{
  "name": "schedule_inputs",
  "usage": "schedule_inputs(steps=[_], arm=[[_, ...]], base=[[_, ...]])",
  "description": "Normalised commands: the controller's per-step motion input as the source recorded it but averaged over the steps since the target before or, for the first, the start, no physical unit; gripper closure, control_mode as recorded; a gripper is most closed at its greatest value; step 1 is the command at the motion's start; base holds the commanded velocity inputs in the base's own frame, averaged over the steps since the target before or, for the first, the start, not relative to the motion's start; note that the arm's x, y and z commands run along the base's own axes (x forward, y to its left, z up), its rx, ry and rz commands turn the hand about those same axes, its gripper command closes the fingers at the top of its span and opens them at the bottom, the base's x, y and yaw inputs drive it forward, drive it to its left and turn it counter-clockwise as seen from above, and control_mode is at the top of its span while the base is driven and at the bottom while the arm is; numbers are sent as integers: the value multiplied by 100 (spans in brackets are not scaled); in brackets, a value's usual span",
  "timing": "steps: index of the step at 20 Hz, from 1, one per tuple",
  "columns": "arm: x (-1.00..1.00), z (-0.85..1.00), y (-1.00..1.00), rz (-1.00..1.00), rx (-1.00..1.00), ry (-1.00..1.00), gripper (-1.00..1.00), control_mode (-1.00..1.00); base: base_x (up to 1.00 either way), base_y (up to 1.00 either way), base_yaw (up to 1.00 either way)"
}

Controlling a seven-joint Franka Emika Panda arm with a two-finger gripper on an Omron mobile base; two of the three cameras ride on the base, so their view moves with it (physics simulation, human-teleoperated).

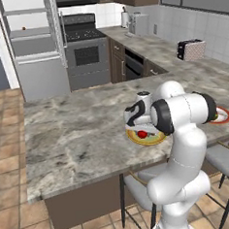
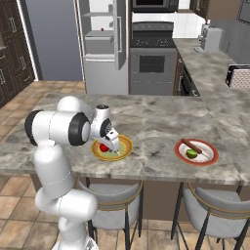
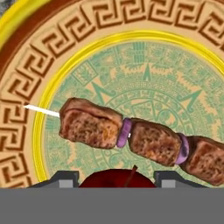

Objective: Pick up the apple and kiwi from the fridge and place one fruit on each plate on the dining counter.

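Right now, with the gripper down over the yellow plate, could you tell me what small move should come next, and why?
Probably open the gripper to release the apple: the apple sits between its fingertips, low over the yellow plate, while the kiwi already lies on the red-rimmed plate.

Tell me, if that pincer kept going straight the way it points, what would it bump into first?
Probably the round yellow plate just below. The pincer points down at it, shut on the glossy red apple, so the apple would press onto the plate beside the brown meat skewer. The remaining gap is hard to judge.
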Motion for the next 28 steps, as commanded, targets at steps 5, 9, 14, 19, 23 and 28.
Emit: schedule_inputs(steps=[5, 9, 14, 19, 23, 28], arm=[[0, -9, 0, 0, 0, 3, -100, -100], [0, 0, 0, 0, 0, 0, -100, -100], [0, 1, 0, 0, 0, 0, -100, -100], [0, 27, 0, -1, 0, 0, -100, -100], [0, 74, 0, -1, 0, 0, -100, -100], [-15, 94, 6, -1, 0, 0, -100, -100]], base=[[0, 0, 0], [0, 0, 0], [0, 0, 0], [0, 0, 0], [0, 0, 0], [0, 0, 0]])
